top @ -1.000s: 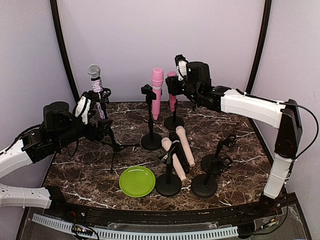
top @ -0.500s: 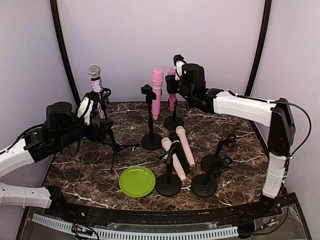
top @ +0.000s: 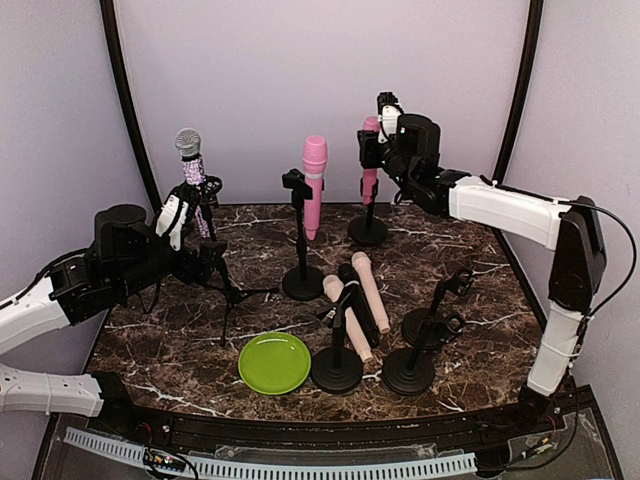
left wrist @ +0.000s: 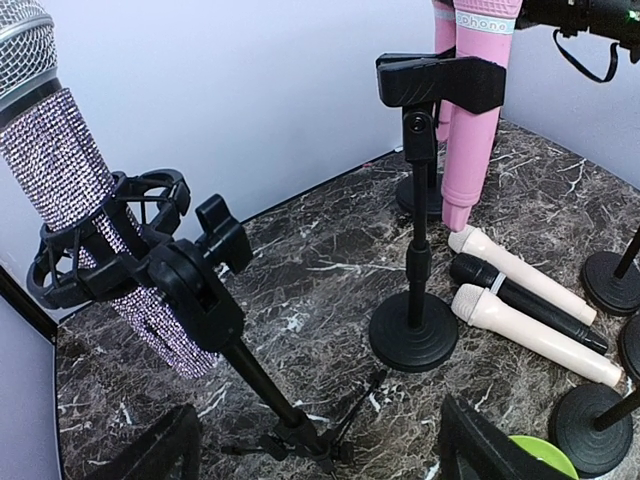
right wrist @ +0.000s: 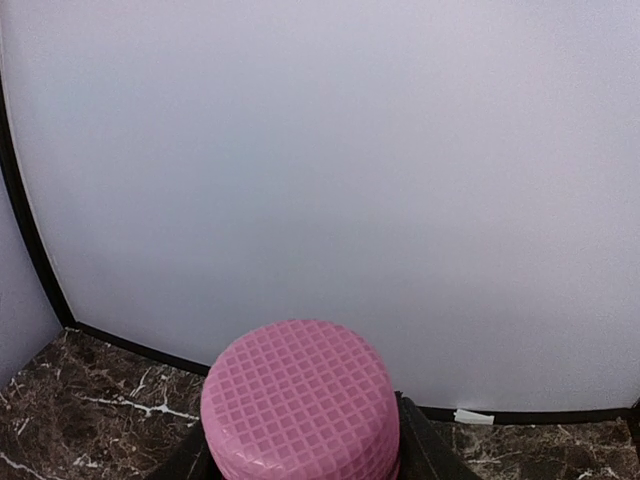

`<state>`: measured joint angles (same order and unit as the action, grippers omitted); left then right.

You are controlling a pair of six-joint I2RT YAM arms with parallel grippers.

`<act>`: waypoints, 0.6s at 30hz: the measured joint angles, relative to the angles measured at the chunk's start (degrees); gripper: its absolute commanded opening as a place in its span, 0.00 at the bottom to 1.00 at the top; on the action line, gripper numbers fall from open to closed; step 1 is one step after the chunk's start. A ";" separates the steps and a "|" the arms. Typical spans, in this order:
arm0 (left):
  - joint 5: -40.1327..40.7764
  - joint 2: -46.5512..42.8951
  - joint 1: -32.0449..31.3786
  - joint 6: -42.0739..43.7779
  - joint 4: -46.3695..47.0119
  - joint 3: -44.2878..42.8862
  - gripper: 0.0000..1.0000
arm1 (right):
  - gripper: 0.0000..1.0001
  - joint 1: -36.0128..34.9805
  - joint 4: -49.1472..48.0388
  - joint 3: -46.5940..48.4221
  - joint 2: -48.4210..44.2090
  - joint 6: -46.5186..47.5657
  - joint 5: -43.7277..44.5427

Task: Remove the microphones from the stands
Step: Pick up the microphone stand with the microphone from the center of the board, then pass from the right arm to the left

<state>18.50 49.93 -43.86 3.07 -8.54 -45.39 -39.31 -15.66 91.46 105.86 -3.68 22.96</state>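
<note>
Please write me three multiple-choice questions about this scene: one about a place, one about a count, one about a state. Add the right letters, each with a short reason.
1. Where is the green plate?
A) at the front of the table, beside a round stand base
B) against the back wall
C) on top of a stand

2. How many microphones lie flat on the table?
A) one
B) three
C) five

3. How is the left hand?
A) shut on a microphone
B) shut on the plate
C) open, holding nothing

Answers:
1 A: it lies near the front edge, next to a black base.
2 B: two cream ones and a black one lie side by side.
3 C: its fingers stand wide apart, touching nothing.
</note>
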 measured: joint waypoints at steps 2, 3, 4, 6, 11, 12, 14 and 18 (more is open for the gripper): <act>0.22 -0.02 0.00 0.33 0.26 0.35 0.84 | 0.04 1.07 -1.46 0.00 -1.20 0.50 -0.42; 0.28 -0.02 0.00 0.48 0.33 0.57 0.84 | 0.04 1.49 -1.99 0.00 -1.92 0.92 -0.48; 0.42 -0.02 0.00 0.66 0.33 0.76 0.84 | 0.04 1.75 -2.38 -0.02 -2.73 1.36 -0.50; 0.42 -0.02 0.00 1.03 0.35 0.98 0.83 | 0.04 1.88 -3.17 -0.48 -4.57 2.27 -0.76; -3.23 0.07 0.00 2.89 1.36 1.07 0.78 | 0.05 1.64 -3.78 -5.62 -13.68 3.39 -2.99; -5.33 0.24 0.00 3.43 1.60 1.07 0.77 | 0.05 1.62 -3.23 -6.62 -15.87 3.43 -3.74; -9.31 1.14 0.00 4.39 1.68 0.81 0.77 | 0.05 1.60 -0.85 -7.82 -19.82 3.34 -5.25; -19.32 4.24 0.00 5.51 1.77 -0.11 0.76 | 0.05 1.60 6.32 -8.35 -27.17 2.10 -10.23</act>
<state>-0.82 54.17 -43.86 8.58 -6.76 -45.50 -37.71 -9.34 83.11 78.70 -1.58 12.73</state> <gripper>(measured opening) 0.767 0.472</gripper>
